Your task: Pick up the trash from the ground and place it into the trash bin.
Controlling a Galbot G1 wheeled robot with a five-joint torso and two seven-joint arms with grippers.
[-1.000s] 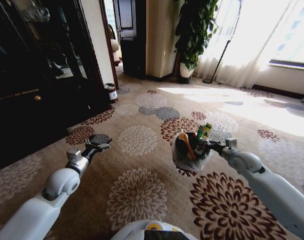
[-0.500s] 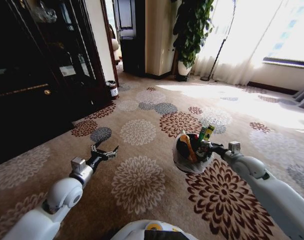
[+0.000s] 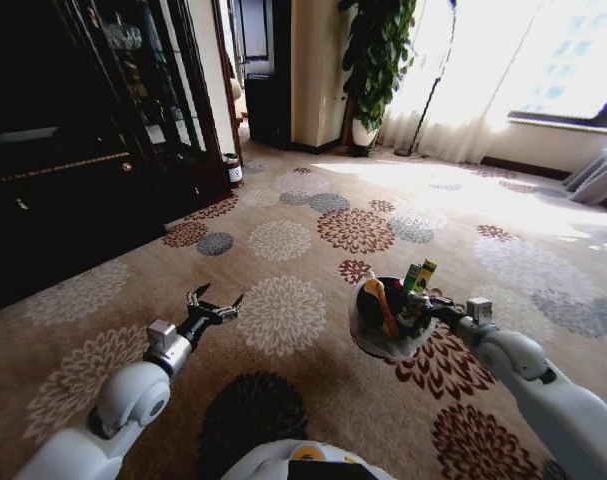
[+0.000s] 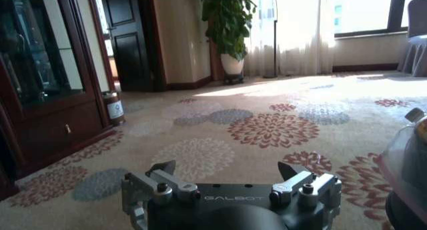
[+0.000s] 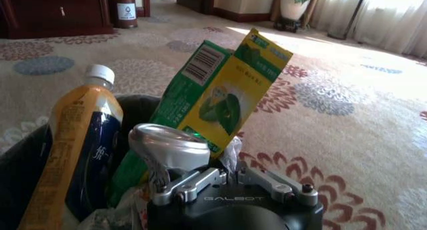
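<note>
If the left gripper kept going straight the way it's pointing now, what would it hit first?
Probably nothing soon. The open left gripper points forward over bare carpet; the way looks free as far as the left wrist view shows. The trash bin, at the right gripper, sits off to the side.

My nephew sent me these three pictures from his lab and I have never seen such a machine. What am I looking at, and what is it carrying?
This is a wheeled robot with two white arms, each ending in a dark claw, its end effector. One picture is taken from its head and looks down at the flower-patterned carpet; the other two are taken from cameras on its wrists. The left end effector is open and empty, held out over the carpet. The right end effector is at the rim of a small round dark trash bin with a translucent bag liner, which looks lifted off the floor. Inside it stand an orange plastic bottle with a white cap, a green-and-yellow drink carton and a silver can.
</note>
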